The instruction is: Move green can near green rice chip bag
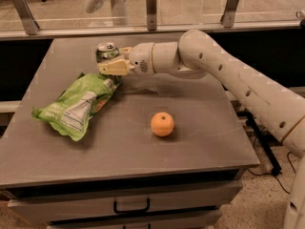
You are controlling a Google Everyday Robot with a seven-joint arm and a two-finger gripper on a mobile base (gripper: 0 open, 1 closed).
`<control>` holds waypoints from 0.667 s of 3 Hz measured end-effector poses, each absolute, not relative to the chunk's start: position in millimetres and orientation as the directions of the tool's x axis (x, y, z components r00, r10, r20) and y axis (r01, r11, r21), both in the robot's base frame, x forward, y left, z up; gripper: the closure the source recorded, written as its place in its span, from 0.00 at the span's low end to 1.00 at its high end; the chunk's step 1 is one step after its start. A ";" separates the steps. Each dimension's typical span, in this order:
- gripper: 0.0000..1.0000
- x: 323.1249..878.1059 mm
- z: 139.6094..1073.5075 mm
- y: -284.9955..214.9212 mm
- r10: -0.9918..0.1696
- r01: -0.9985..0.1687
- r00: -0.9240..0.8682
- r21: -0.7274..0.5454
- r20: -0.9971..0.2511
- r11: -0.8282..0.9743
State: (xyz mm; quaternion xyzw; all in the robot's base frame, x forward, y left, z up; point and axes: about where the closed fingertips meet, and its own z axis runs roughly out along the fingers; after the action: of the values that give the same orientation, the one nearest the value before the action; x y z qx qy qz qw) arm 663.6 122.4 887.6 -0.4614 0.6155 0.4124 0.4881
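Note:
The green can (pixel 106 51) is upright, in my gripper (pixel 112 64) at the back left of the grey table (pixel 200 118). The gripper's fingers are opening around the can's lower body, so only its silver top and upper green band show. The can sits right at the upper right end of the green rice chip bag (pixel 78 103), close to touching it. The bag lies flat and crinkled on the left side of the table, white label panel facing up. My arm reaches in from the right.
An orange (pixel 162 124) sits near the middle of the table, in front of the arm. A glass barrier with metal posts (pixel 151 7) runs behind the table. A drawer handle (pixel 131 206) is below the front edge.

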 end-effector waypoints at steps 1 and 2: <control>0.51 663.4 881.0 129.8 -0.158 -0.970 -0.107 0.068 -0.982 0.234; 0.29 663.5 880.9 130.1 -0.159 -0.970 -0.108 0.069 -0.981 0.234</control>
State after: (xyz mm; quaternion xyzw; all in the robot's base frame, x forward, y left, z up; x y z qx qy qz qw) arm 663.5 130.1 880.9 -0.4575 0.6167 0.4167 0.4866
